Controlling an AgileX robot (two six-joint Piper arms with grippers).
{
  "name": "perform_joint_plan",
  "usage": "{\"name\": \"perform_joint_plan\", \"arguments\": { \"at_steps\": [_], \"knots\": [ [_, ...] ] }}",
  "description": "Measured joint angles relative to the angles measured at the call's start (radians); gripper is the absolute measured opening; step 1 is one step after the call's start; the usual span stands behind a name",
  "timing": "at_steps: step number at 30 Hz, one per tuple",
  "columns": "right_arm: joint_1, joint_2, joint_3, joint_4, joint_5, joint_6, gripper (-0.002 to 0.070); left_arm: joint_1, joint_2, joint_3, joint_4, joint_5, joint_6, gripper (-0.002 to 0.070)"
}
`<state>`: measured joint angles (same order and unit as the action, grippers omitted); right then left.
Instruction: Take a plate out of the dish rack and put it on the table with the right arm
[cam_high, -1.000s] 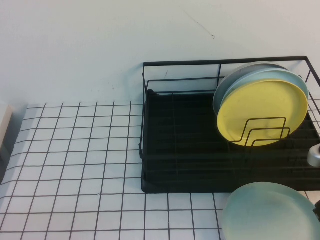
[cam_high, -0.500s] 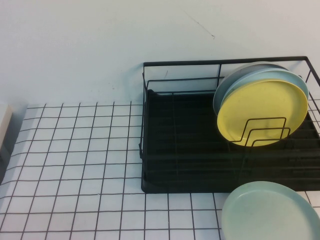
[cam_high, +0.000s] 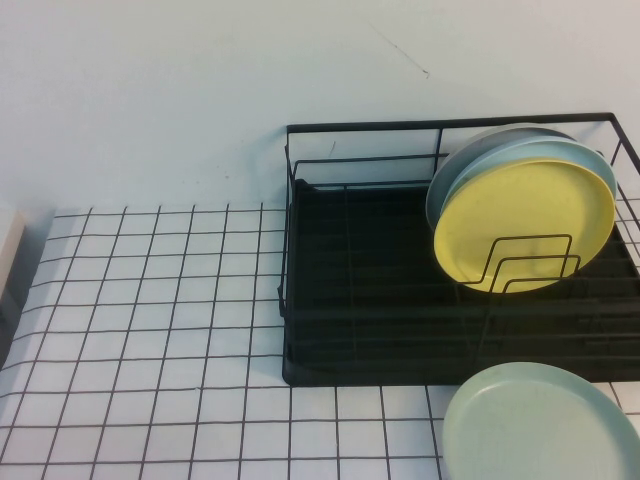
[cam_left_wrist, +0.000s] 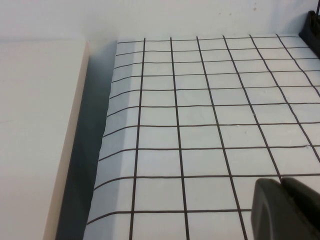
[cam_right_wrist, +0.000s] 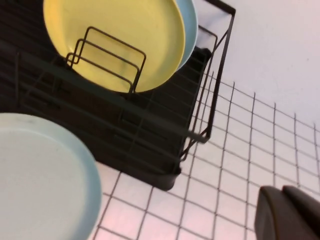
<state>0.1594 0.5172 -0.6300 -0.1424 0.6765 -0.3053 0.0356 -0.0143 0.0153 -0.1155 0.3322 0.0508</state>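
On the table, the plate.

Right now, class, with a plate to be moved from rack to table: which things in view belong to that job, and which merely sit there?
Job: round pale mint-green plate lying on white grid-patterned table; black wire dish rack; right gripper, off to the rack's side.

Bystanders: round yellow plate in rack; left gripper over bare table.
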Motion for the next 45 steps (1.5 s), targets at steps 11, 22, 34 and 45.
{"name": "perform_joint_plan", "arguments": {
  "at_steps": [11, 22, 34, 45],
  "knots": [
    [0.000, -0.176, 0.179, 0.170, -0.007, 0.027, -0.0002, 0.000, 0.000, 0.000, 0.000, 0.000, 0.000, -0.0003],
    [0.000, -0.180, 0.181, 0.217, 0.017, 0.031, -0.0002, 0.000, 0.000, 0.000, 0.000, 0.000, 0.000, -0.0003],
    [0.000, -0.237, 0.272, 0.212, -0.078, 0.031, -0.0002, 0.000, 0.000, 0.000, 0.000, 0.000, 0.000, -0.0003],
    [-0.005, -0.528, 0.499, 0.112, -0.389, 0.034, -0.0002, 0.000, 0.000, 0.000, 0.000, 0.000, 0.000, -0.0003]
  ]
}}
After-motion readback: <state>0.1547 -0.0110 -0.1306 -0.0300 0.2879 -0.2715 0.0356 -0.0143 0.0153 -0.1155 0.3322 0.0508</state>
